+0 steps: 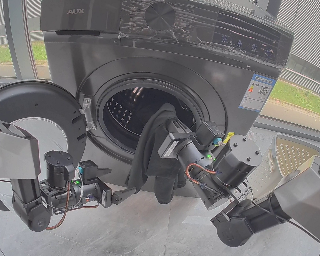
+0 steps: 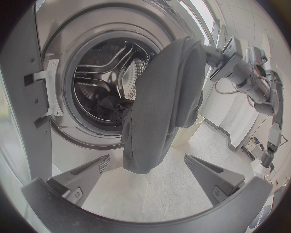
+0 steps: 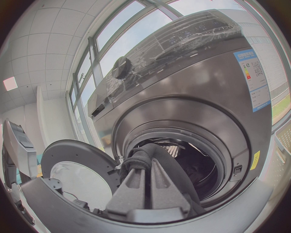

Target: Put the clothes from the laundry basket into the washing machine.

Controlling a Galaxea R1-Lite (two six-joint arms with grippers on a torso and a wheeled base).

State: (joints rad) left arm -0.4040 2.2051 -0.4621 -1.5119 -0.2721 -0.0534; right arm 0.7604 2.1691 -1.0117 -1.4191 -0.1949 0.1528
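**Head view.** The right gripper holds a dark garment at the mouth of the washing machine, whose door hangs open to the left. Most of the cloth drapes down outside, over the front rim. The high hold is judged to be meant to carry the bulk over that rim. The laundry basket stands on the floor just right of the machine. The left gripper sits low, left of the garment's hem, touching nothing.

**Left wrist view.** The left claw's fingers are spread wide with nothing between them. Another dark piece lies in the bottom of the drum, which the head view does not make out.

**Right wrist view.** The right claw's fingers are pressed together on a fold at the garment's top. This confirms a pinch that the cloth hides in the head view.
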